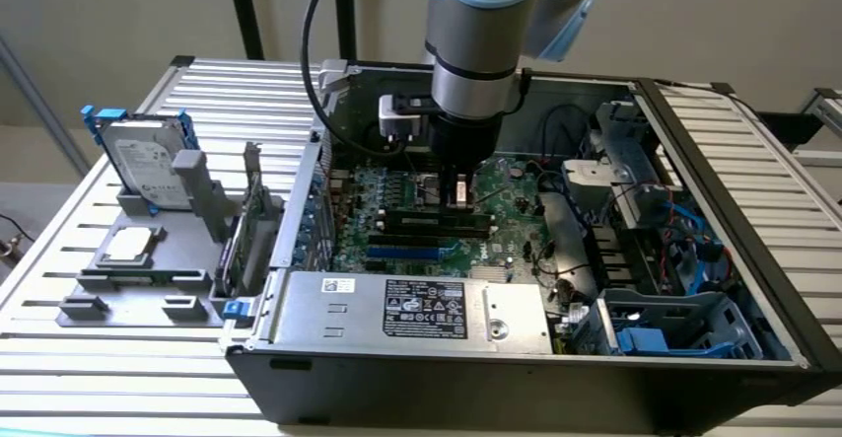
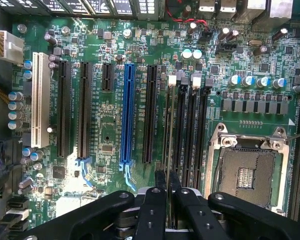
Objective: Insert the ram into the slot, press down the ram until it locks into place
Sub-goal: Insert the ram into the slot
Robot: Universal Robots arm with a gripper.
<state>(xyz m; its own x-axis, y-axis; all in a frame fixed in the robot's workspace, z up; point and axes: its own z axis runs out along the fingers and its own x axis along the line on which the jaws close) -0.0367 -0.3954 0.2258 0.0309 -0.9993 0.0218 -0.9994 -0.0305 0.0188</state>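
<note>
The arm reaches down into an open computer case, with my gripper [image 1: 459, 198] low over the green motherboard [image 1: 389, 192]. In the wrist view my gripper [image 2: 168, 183] is shut on the ram [image 2: 168, 131], which shows edge-on as a thin line between the two black fingers [image 2: 160, 181]. The ram stands in line with the slot [image 2: 173, 150], the black memory socket closest to the long black expansion slots. Three alike sockets [image 2: 191, 135] with pale end clips [image 2: 196, 79] lie parallel beside it. I cannot tell whether the ram's lower edge is seated in the slot.
An open processor socket [image 2: 245, 172] lies beside the memory sockets; a blue connector strip [image 2: 126, 120] and a white one [image 2: 39, 100] lie on the other side. A silver power supply [image 1: 408, 309], cables [image 1: 658, 225] and case walls crowd the arm. A hard drive [image 1: 142, 161] stands outside.
</note>
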